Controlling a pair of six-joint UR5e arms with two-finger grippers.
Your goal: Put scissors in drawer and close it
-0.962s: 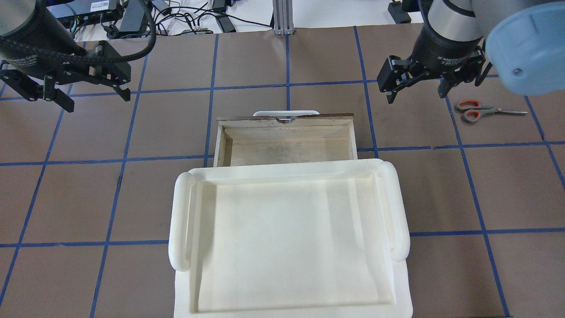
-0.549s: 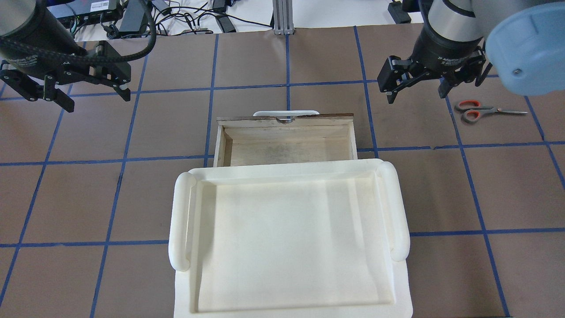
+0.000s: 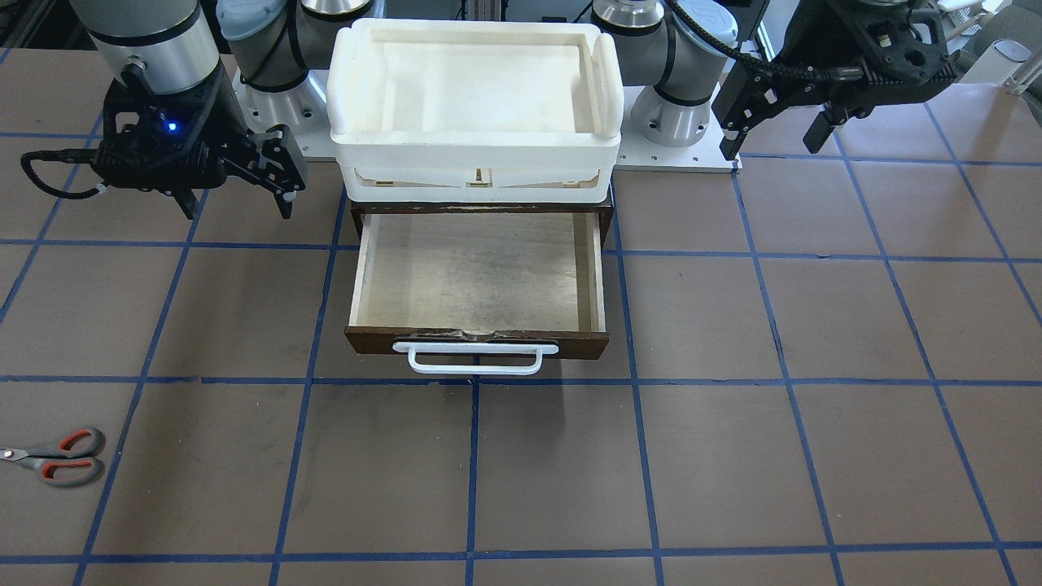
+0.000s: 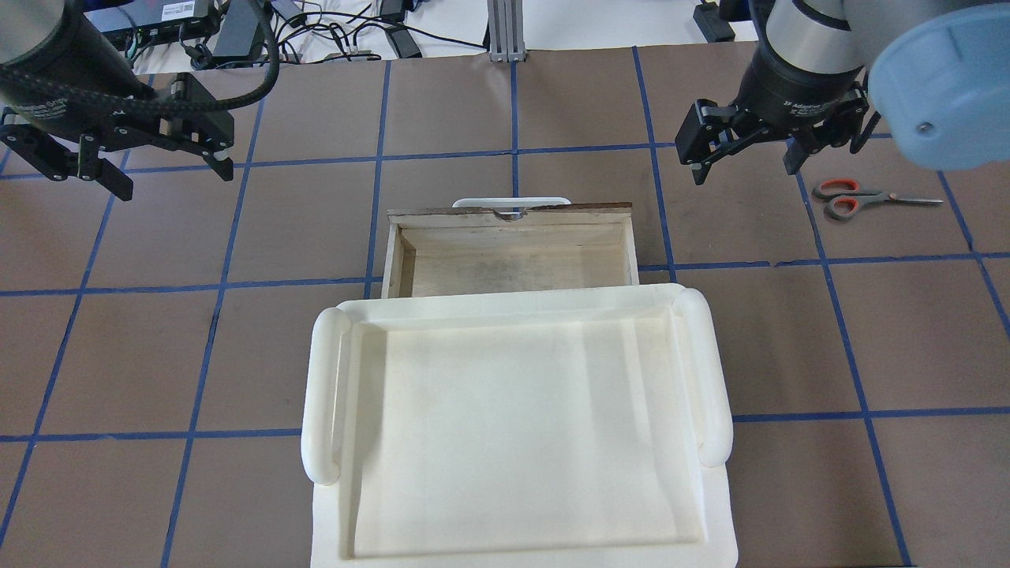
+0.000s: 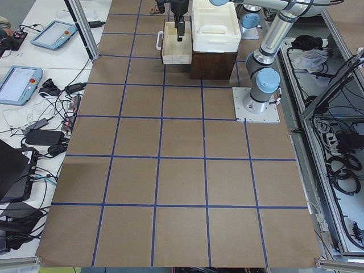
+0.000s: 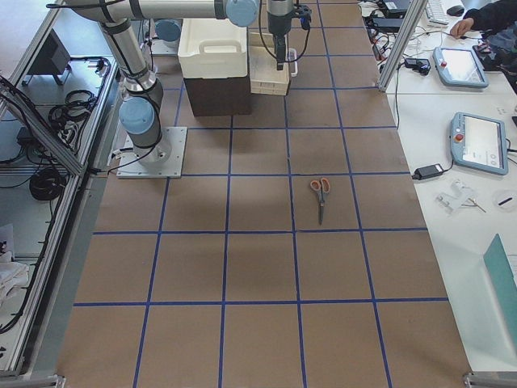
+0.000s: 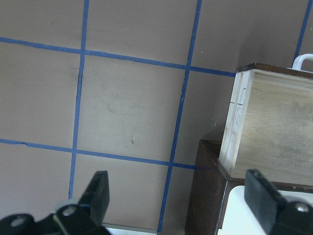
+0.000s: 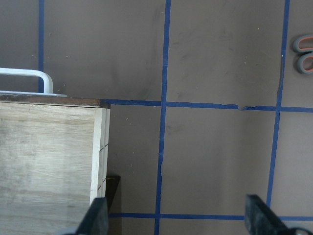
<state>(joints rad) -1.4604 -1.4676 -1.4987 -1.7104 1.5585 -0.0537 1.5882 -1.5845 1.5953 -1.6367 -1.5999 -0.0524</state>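
Little has changed in the past second: in the overhead view the right gripper (image 4: 744, 173) has stayed where it was. Its two fingers are spread as wide as before and hold nothing. The scissors (image 4: 860, 197) lie just where they were, flat on the brown table (image 4: 237, 355) off to the robot's right of the drawer (image 4: 631, 252). They sit on the half nearer the operators' edge, grey-and-orange loops toward the drawer and blades pointing to the table's right end. From the right wrist-mounted view only those loops show, at the frame's upper right corner, so the gripper is judged to hang near the scissors but not yet over them. The left gripper (image 4: 173, 180) has not stirred; it hovers over bare table toward the left end, fingers wide apart and empty. Between the arms, the drawer stands pulled out toward the operators' edge from the dark cabinet (image 3: 480, 207) at the robot-side edge. Its pale plywood floor is bare, its white bar handle (image 3: 476, 358) is free, and a white tray (image 4: 513, 304) sits on the cabinet above. The task appears barely begun. The pickup is not yet made, and the right arm most likely has to travel farther right and descend before closing on the scissors.
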